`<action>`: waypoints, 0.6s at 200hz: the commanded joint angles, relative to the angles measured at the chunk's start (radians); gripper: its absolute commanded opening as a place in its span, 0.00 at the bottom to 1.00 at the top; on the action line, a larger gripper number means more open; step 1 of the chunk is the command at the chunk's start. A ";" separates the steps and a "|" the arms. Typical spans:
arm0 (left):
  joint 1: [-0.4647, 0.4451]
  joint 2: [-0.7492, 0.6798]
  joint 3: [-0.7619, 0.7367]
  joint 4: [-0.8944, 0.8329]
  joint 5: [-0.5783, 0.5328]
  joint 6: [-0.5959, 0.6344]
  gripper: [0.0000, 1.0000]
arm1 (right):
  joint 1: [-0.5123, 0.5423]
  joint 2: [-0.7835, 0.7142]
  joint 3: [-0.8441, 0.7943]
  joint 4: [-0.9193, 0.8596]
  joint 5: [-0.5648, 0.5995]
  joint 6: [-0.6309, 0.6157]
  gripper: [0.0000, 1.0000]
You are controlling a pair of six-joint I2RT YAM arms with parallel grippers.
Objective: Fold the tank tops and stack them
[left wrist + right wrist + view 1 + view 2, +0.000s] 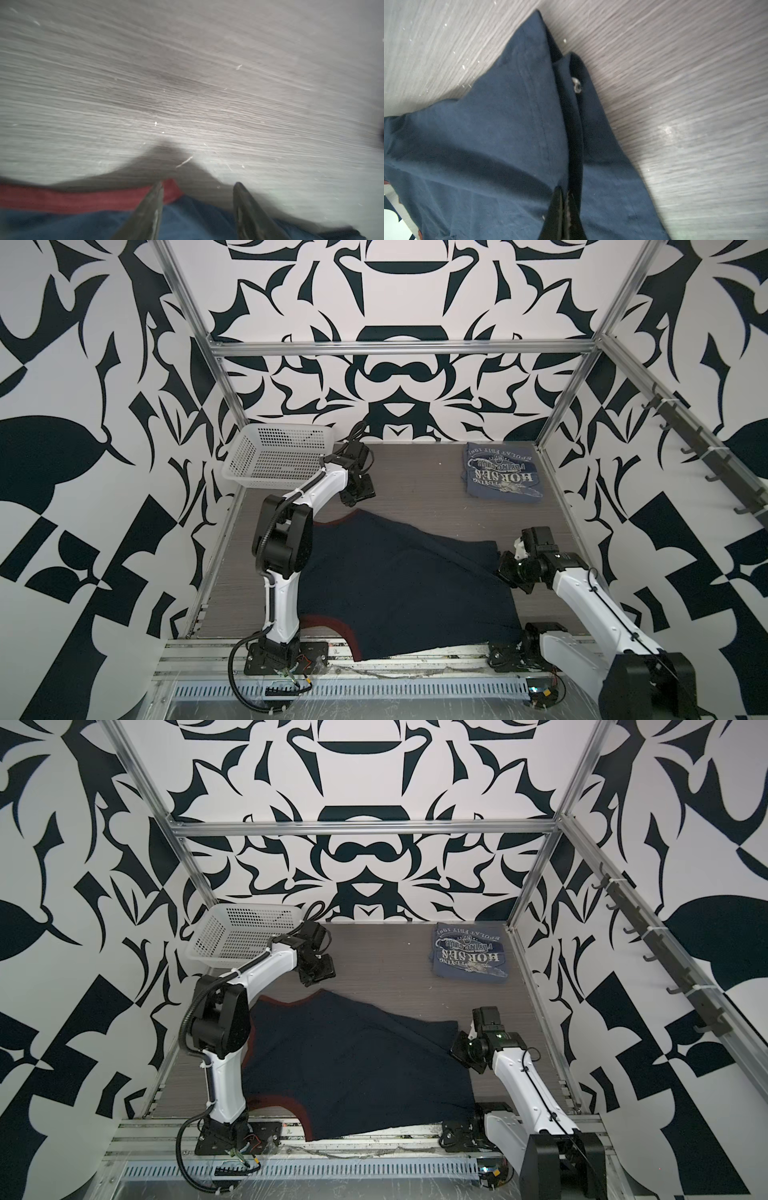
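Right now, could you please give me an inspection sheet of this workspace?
Surface: grey wood-grain table, white specks.
Job's things: navy tank top spread mid-table, near edge over the table's front; grey-blue tank top folded, far right corner.
Clutter: white basket, far left corner.
Grippers: left gripper open above navy top's red trim; right gripper shut, pinching its right edge.
Cables: black conduit loops at front left.
Surroundings: patterned walls, aluminium frame, hook rail on the right.

In both top views the light is bright, even and diffuse, shadows are soft, and wall lines bow toward the edges. The left wrist view is dimmer, with the counter (187,83) slightly blurred and a soft shadow beside the navy top (62,226). The right wrist view shows a streak-blurred counter with one pale glare patch; the navy top is moderately sharp.
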 commanded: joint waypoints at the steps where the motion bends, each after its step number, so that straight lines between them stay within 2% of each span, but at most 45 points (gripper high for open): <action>1: -0.019 0.057 0.048 -0.124 -0.001 0.024 0.54 | 0.024 -0.002 0.006 -0.034 0.043 0.020 0.00; 23: -0.032 0.082 0.068 -0.149 0.001 0.030 0.48 | 0.037 0.000 0.009 -0.039 0.055 0.023 0.00; 44: -0.038 0.077 0.059 -0.152 -0.006 0.034 0.47 | 0.037 -0.003 0.009 -0.040 0.061 0.025 0.00; 69: -0.038 0.055 0.029 -0.153 -0.005 0.038 0.38 | 0.040 -0.009 0.018 -0.053 0.068 0.025 0.00; 120: -0.083 -0.080 -0.170 -0.133 -0.023 0.018 0.33 | 0.046 -0.033 0.022 -0.075 0.083 0.037 0.00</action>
